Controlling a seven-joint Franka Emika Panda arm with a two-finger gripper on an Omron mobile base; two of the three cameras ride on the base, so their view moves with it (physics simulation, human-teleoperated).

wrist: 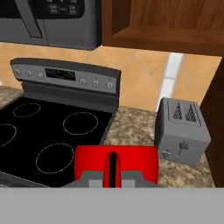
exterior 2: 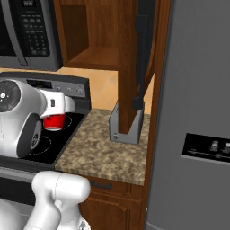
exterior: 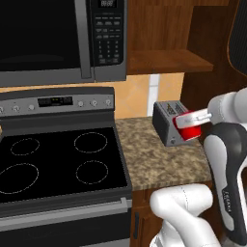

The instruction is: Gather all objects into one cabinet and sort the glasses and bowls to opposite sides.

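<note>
From my left base view, the black stove (exterior: 58,164) is sitting at nine o'clock, the microwave (exterior: 62,38) hanging above it at eleven. I am holding the red mug (exterior: 190,126) in my pincer (exterior: 193,120), jaws narrowed tight on its handle, lifted over the speckled tabletop (exterior: 154,159) at three o'clock. The grey toaster (exterior: 166,123) is standing just behind it. The dark wooden cabinet (exterior: 169,60) shelf is waiting at one o'clock.

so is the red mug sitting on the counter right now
No, the red mug hangs in the air, clamped in the gripper, well above the counter in front of the toaster.
</note>
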